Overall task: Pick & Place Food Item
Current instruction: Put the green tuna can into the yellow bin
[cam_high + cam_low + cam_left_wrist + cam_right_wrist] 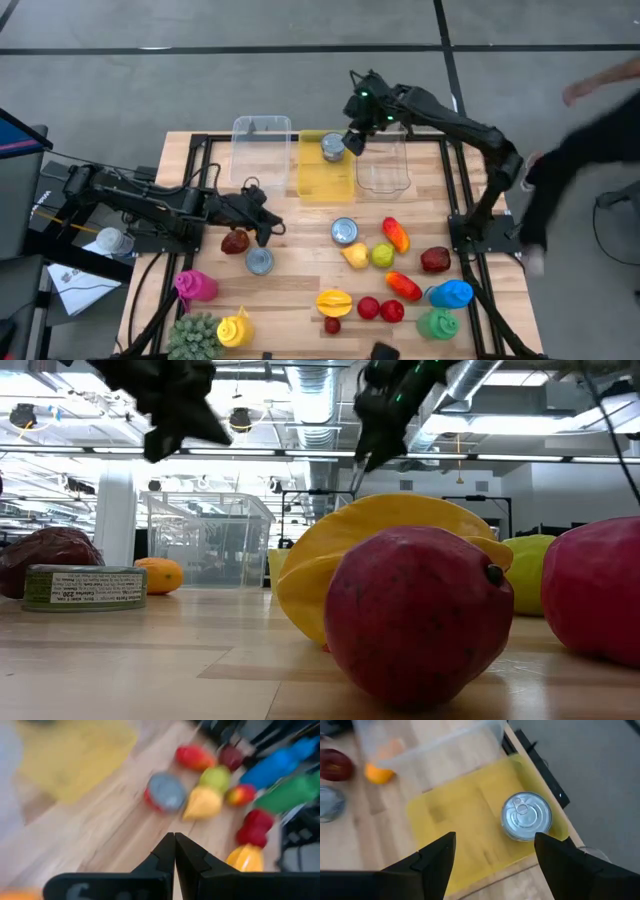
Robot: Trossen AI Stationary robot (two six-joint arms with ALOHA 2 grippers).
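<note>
A silver can [332, 148] stands upright at the far end of the yellow bin [325, 178]. My right gripper [354, 140] hovers just beside and above it, jaws open and empty. In the right wrist view the can [526, 816] sits on the yellow bin floor [465, 815], beyond my spread fingers [437, 855] and touching neither. My left gripper [266, 226] is shut on nothing, high over the table's middle left, next to a dark red fruit [235, 241] and a second can [260, 261].
Clear bins [261, 150] [383, 165] flank the yellow one. A third can [344, 231], several fruits [383, 255] and coloured bottles [450, 294] crowd the near half of the table. A person's arm [590, 130] reaches in at the far right.
</note>
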